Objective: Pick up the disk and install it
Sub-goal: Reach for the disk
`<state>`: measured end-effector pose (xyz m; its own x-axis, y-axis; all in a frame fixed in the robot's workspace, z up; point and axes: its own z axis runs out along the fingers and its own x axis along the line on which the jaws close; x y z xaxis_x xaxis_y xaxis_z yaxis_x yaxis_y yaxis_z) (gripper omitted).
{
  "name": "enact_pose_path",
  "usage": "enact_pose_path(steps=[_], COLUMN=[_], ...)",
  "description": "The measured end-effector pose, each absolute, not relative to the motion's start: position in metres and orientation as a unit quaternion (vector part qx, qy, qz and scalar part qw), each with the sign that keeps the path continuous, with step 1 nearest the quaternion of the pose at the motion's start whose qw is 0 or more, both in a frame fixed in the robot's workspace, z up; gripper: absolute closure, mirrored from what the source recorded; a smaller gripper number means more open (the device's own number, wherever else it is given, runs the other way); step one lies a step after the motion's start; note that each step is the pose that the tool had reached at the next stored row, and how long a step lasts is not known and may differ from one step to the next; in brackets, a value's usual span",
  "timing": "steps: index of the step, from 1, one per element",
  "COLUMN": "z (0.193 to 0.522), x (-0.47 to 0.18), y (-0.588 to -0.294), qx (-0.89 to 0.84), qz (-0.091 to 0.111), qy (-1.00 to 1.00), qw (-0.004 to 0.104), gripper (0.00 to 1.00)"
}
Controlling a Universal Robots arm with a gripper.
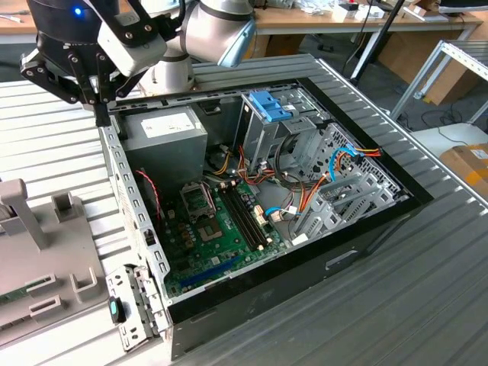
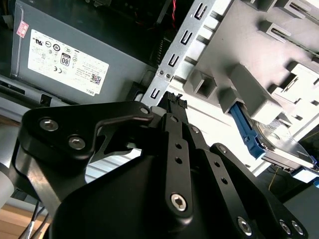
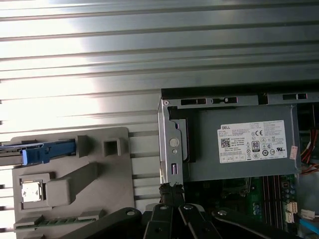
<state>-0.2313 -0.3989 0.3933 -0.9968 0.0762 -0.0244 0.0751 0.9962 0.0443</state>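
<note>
Gripper [image 3: 172, 188] near white-labelled power supply [image 3: 209, 149]

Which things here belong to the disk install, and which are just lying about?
Job: disk, lying in the grey holder; gripper, shut and empty; open computer case.
Lying about: power supply; motherboard; orange cables.

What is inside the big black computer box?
A green circuit board, a grey metal power-supply box with a white label, a blue plastic latch atop a silver metal cage, and orange wires. Whatever lies under that box and cage is covered.
</note>
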Motion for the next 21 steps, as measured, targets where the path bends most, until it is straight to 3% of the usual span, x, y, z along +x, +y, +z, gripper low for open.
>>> enact_pose_path(steps=[21], z=[0.393], x=[-0.265], y=[-0.399], qx=[0.038], qz=[0.022], qy=[0.999], qw=[0.013], gripper=[0.89])
